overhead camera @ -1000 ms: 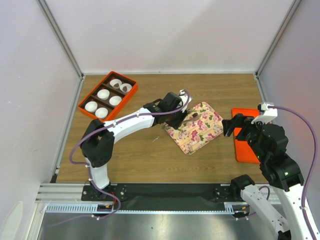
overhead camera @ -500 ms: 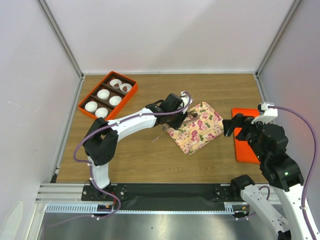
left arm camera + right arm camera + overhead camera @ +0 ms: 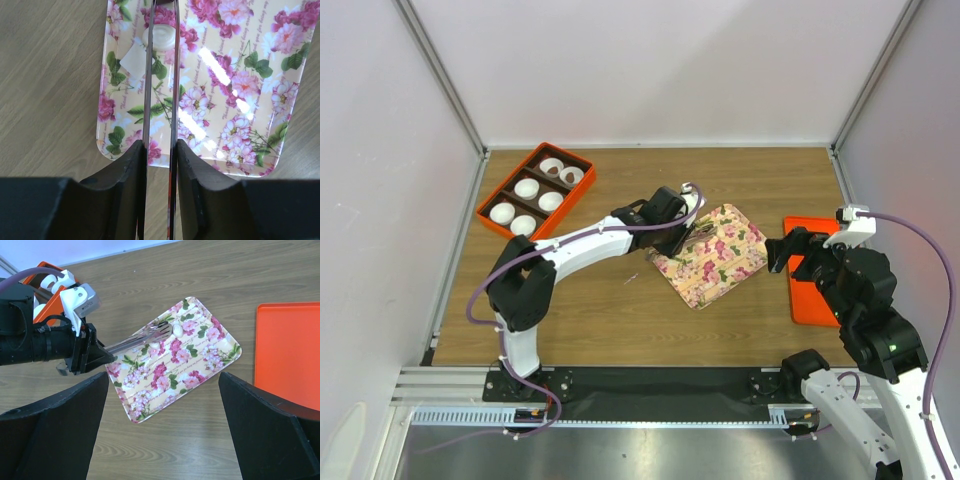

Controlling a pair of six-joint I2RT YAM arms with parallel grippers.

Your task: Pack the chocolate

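Left gripper (image 3: 159, 145): closed partway on a pair of metal tongs (image 3: 137, 340), one finger pressed against each arm.
Metal tongs: they reach out over the flowered tray (image 3: 720, 265). The tips sit on either side of a white round piece (image 3: 163, 36) near the tray's 10 o'clock edge; whether they pinch it cannot be told.
Right gripper (image 3: 160, 382): fully spread and holding nothing, above the flat orange lid (image 3: 803, 300) at 3 o'clock on the counter (image 3: 620, 310).
Orange box (image 3: 508, 177): at 10 o'clock, well apart from the tray, with white paper cups (image 3: 527, 188) in its compartments.
Chocolate: no dark brown piece can be made out with certainty, either on the tray or in the cups.
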